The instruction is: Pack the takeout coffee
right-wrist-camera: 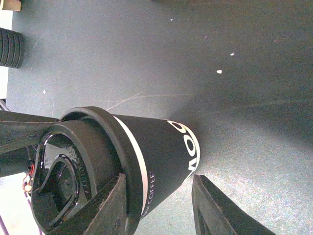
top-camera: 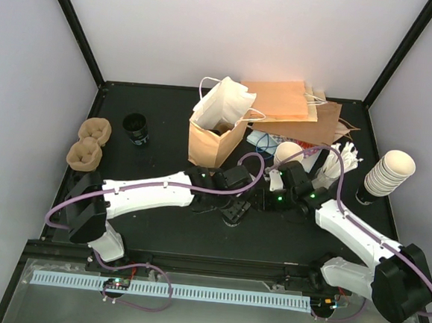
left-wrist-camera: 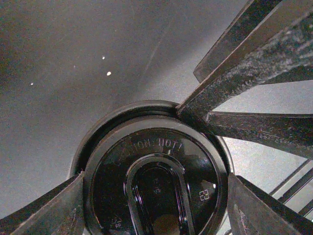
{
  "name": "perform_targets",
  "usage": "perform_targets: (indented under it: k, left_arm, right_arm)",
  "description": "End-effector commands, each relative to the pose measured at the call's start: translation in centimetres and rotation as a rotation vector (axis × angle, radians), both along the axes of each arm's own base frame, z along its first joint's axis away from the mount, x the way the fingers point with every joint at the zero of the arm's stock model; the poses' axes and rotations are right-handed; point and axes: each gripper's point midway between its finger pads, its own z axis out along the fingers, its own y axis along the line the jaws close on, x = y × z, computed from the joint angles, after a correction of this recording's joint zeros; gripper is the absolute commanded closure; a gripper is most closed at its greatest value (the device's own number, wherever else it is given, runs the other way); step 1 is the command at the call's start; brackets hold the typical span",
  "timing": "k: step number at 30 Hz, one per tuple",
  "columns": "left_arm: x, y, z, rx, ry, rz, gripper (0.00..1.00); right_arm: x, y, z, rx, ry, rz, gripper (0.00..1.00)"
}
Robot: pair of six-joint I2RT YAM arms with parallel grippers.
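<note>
Black table (top-camera: 195, 238) between pale walls (top-camera: 234, 28), brightly lit.

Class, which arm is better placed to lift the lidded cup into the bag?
Probably left: left fingers flank the black lid from above; right fingers sit beside the lidded cup, not around it.

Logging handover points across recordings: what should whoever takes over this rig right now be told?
Left gripper: jaws closed from above on the lid rim of the black lidded coffee cup.
Right gripper: jaws open beside the cup, holding nothing.
The cup stands upright on the table, near the open brown paper bag.
Done: lid is on.
Left: cup not yet in the bag; pulp carrier trays sit empty at the far left.
</note>
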Motion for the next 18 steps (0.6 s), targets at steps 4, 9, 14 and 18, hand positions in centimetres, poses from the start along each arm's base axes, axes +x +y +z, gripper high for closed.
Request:
perform_targets:
  k: [4, 9, 14, 18]
  left_arm:
    - [-1.7, -0.4, -1.4, 0.01, 0.059, -0.051, 0.34]
    - [-1.5, -0.5, -1.0, 0.004, 0.047, -0.043, 0.3]
    - [-1.2, -0.9, 0.3, -0.006, 0.031, -0.046, 0.08]
    - [-1.0, -1.3, 2.3, -0.03, 0.025, -0.045, 0.02]
  right_arm:
    - [1.7, -1.0, 3.2, -0.03, -0.152, -0.037, 0.59]
    - [1.6, -3.1, 5.6, -0.095, -0.27, -0.064, 0.37]
    - [1.3, -4.6, 6.2, -0.154, -0.297, -0.084, 0.29]
    - [1.0, -4.5, 7.0, -0.137, -0.307, -0.076, 0.19]
